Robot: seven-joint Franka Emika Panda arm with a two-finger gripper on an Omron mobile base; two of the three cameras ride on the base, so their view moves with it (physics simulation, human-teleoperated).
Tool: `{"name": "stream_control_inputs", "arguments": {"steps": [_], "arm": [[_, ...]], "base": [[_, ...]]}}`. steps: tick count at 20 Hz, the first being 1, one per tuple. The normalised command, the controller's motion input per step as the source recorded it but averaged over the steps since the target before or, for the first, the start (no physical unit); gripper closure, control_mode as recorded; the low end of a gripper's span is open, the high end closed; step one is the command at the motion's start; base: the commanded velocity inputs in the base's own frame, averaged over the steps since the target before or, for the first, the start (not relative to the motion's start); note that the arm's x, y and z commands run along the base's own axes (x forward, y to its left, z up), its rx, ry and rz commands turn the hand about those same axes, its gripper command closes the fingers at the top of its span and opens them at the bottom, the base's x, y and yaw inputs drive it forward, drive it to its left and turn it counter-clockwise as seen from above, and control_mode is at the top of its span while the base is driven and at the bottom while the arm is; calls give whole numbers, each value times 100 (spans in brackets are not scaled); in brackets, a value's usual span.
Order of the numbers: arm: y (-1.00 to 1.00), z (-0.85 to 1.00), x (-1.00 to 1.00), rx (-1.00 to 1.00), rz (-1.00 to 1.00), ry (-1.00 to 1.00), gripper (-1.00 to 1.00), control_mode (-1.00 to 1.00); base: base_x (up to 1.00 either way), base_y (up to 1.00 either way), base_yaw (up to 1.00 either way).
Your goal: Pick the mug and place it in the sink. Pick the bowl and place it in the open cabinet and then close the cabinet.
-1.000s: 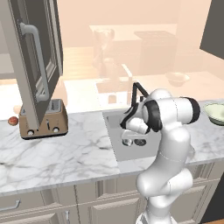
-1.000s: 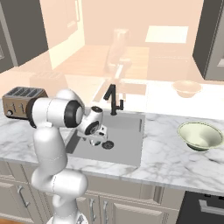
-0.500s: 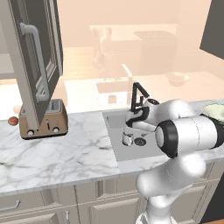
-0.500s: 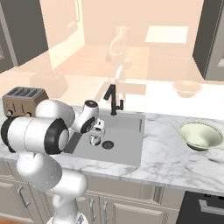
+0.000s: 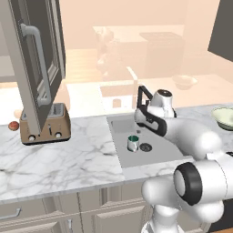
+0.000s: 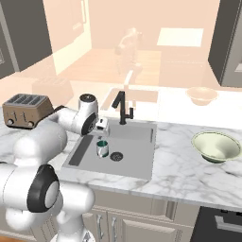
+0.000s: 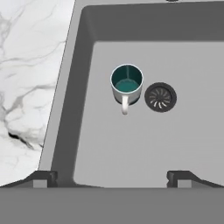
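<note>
From the left base view I cannot make out the far end of the pale green-white bowl (image 5: 224, 117), cut off at the frame's edge behind my arm. The brown toaster (image 5: 45, 129) stands under the open beige-grey wall cabinet door (image 5: 38, 59), well apart from the grey recessed sink (image 7: 175, 140); the dark faucet (image 6: 123, 107) rises behind it. The small teal-banded mug (image 7: 127, 84) stands upright in the sink beside the round drain (image 7: 160, 97), below my two-finger gripper (image 7: 112, 177), whose jaws stand wide apart, holding nothing.

toaster (image 5: 44, 129), tiny red round object (image 5: 13, 125), faucet (image 6: 122, 107)
</note>
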Motion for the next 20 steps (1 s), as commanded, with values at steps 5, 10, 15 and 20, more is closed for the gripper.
{"name": "stream_control_inputs", "arguments": {"steps": [5, 10, 15, 20], "arm": [[-16, 72, -43, -6, 1, 0, -100, -100], [-21, 54, -45, -6, 3, 0, -100, -100], [-13, 31, -27, 0, 0, 0, -100, -100], [3, 37, -3, 0, 0, 2, -100, -100]], "base": [[0, 0, 0], [0, 0, 0], [0, 0, 0], [0, 0, 0]]}}
